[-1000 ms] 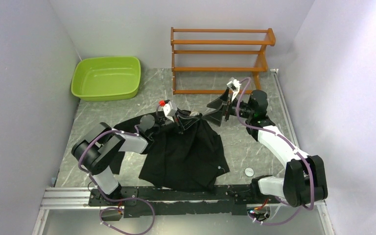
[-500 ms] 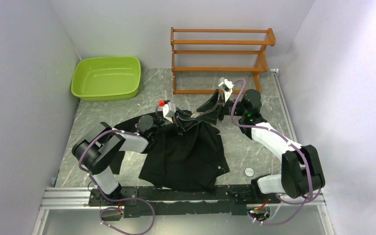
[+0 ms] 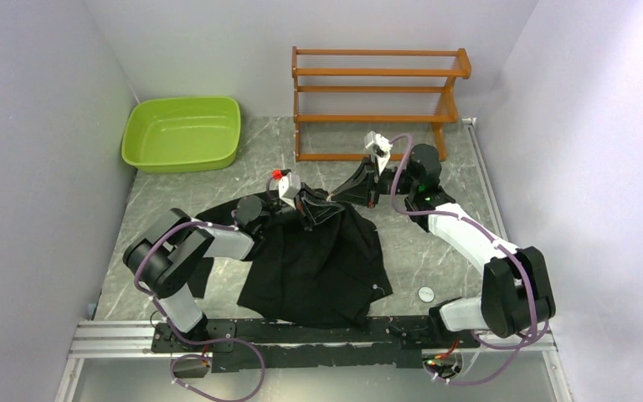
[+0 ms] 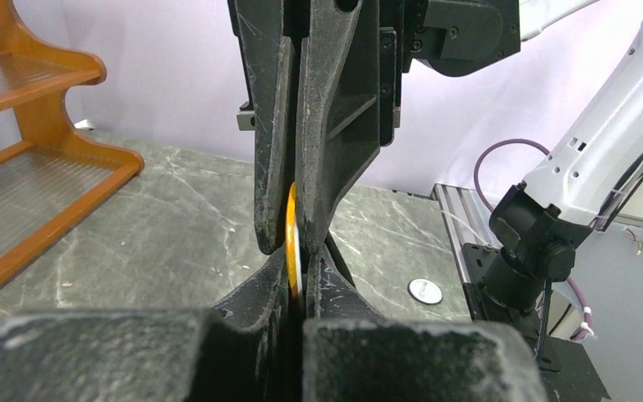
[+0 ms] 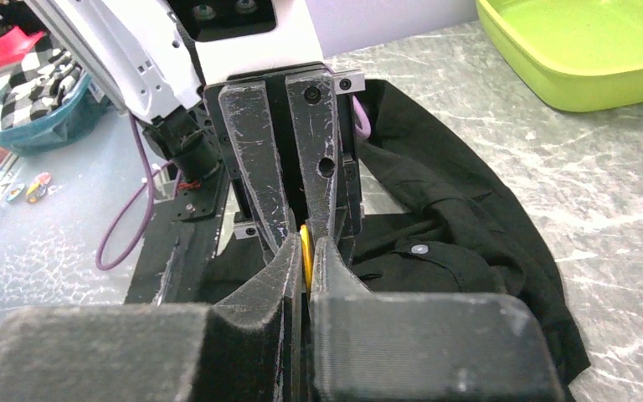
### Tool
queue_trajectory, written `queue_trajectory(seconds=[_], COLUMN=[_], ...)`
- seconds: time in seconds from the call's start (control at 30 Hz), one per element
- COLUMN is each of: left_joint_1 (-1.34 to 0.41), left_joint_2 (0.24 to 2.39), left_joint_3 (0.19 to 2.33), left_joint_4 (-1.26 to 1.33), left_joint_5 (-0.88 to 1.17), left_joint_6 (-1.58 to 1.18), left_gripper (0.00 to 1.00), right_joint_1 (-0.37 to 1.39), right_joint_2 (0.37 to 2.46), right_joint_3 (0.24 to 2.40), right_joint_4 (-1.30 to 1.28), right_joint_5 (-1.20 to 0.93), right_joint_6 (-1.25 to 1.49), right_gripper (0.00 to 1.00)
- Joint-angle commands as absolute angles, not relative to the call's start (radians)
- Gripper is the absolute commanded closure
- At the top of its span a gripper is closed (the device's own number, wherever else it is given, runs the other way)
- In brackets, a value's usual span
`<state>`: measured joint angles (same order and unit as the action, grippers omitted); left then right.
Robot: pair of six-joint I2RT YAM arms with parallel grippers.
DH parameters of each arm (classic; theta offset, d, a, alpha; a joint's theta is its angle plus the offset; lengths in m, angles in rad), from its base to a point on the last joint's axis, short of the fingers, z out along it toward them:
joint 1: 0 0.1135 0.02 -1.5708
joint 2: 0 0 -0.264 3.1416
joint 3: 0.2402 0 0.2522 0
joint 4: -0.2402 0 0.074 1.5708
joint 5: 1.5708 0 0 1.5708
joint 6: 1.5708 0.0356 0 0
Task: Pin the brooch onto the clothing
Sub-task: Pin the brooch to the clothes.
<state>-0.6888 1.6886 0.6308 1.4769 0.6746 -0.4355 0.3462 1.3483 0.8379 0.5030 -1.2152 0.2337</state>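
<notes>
The brooch shows edge-on as a thin orange disc, pinched from both sides. My left gripper is shut on it from the left. My right gripper is shut on the same brooch from the right, fingertips meeting the left ones tip to tip. Both hover high above the collar end of the clothing, a black shirt spread on the table, one white button showing. In the left wrist view the right fingers come down from above onto the disc.
A green basin stands at the back left, a wooden rack at the back centre. A small white round disc lies on the grey table right of the shirt's hem, near the right arm's base.
My right gripper swung left from beside the rack to meet the left gripper, and went from open to shut on the brooch. The left arm stayed put.
</notes>
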Motion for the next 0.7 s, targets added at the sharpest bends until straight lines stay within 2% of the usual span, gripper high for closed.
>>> queue_trajectory(seconds=[0.0,0.03,0.13,0.23,0.27,0.33,0.43,0.67], left_joint_1=[-0.689,-0.689,-0.685,-0.683,-0.682,-0.676,-0.653,-0.597], left_joint_2=[1.665,1.66,1.635,1.586,1.567,1.519,1.455,1.388], left_joint_3=[0.655,0.653,0.637,0.608,0.596,0.575,0.554,0.584], left_joint_4=[1.529,1.522,1.485,1.407,1.369,1.27,1.148,1.036], left_joint_5=[0.654,0.652,0.652,0.624,0.619,0.587,0.587,0.696], left_joint_6=[-0.433,-0.43,-0.394,-0.323,-0.281,-0.212,-0.157,-0.179], left_gripper=[0.9,0.82,0.45,0.23,0.18,0.15,0.14,0.25], right_joint_1=[0.353,0.353,0.353,0.354,0.353,0.353,0.353,0.353], right_joint_2=[1.323,1.32,1.315,1.308,1.306,1.301,1.296,1.3], right_joint_3=[0.866,0.864,0.872,0.876,0.876,0.876,0.878,0.886], right_joint_4=[0.438,0.438,0.419,0.407,0.41,0.406,0.39,0.377], right_joint_5=[-1.191,-1.188,-1.187,-1.185,-1.184,-1.182,-1.18,-1.187], right_joint_6=[0.152,0.15,0.137,0.133,0.135,0.135,0.124,0.119], right_gripper=[1.0,1.0,1.0,1.0,1.0,1.0,1.0,1.0])
